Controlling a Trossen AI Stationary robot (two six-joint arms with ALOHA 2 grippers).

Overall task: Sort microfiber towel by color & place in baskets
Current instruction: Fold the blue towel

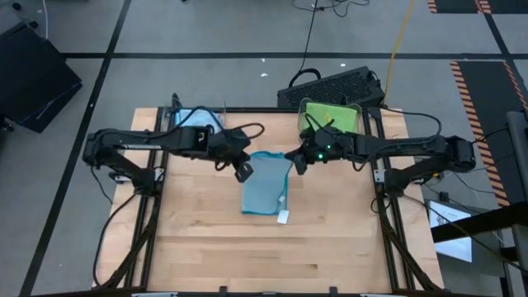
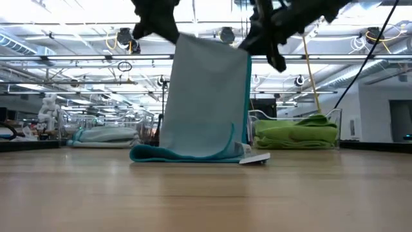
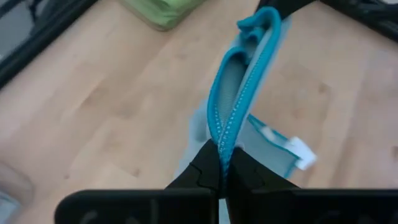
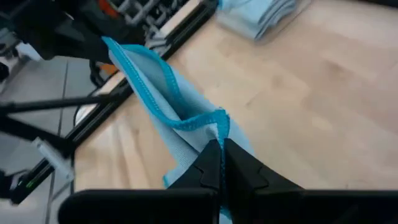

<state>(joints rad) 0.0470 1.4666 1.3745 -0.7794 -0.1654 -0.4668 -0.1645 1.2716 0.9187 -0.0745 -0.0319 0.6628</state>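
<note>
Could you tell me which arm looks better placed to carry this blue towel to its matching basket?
Probably the left: both tools hold the blue towel, but the basket with blue towels sits beside the left tool, whereas the right tool is nearer the green one.

The blue towel (image 1: 266, 186) hangs as a curtain mid-table between both arms, blocking passage there. Wooden table (image 1: 247, 256) in front lies open; the two baskets (image 1: 332, 115) occupy the far corners.

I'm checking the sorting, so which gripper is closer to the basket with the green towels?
Right. The right gripper hangs just in front of the green-towel basket; the left gripper is farther off, across the blue towel both hold.
</note>
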